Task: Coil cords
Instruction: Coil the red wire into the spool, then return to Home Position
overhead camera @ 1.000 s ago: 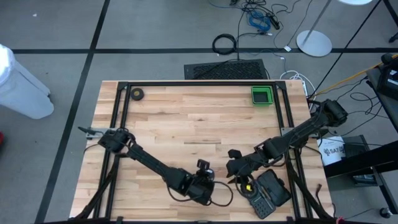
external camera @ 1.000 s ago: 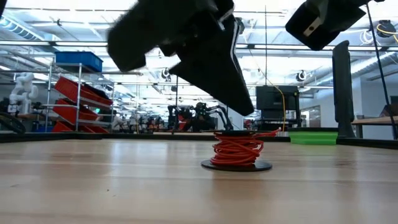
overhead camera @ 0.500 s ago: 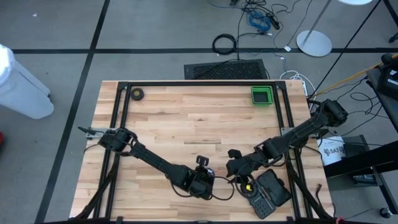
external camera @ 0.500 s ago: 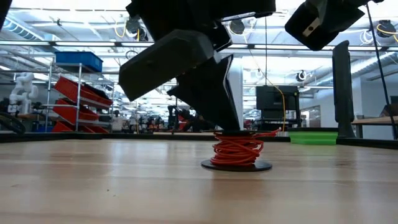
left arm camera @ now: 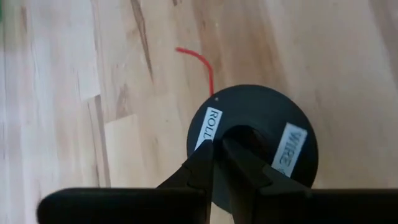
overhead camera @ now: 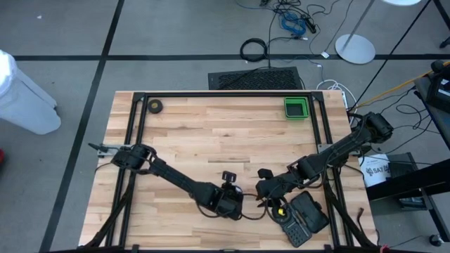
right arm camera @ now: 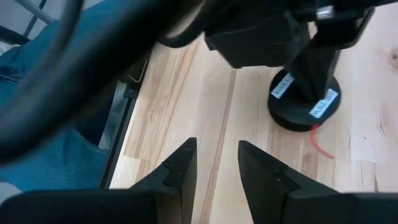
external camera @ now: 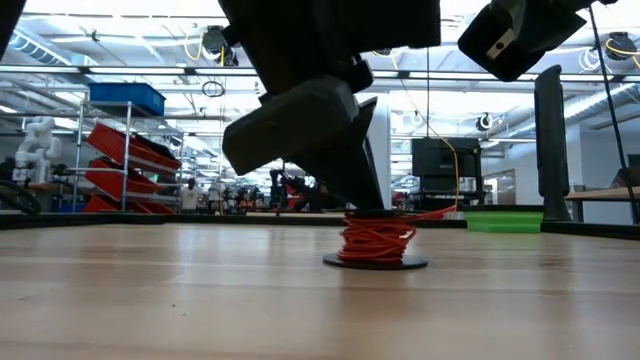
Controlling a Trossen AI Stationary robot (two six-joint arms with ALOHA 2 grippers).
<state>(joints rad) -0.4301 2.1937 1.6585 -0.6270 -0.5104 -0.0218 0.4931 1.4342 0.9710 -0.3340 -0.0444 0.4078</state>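
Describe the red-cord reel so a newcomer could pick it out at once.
On the wooden table, look along the near edge, between the two arms. There the left gripper, fingers almost together, sits on a small round black reel wound with thin red cord. White labels on its top mark it out from the black ring-shaped roll in the far corner.

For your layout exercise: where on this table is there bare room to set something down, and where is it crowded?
Free: the wood between the green tray and the black ring, down to mid-table. Crowded: the near edge, where the left gripper, reel and right gripper meet.
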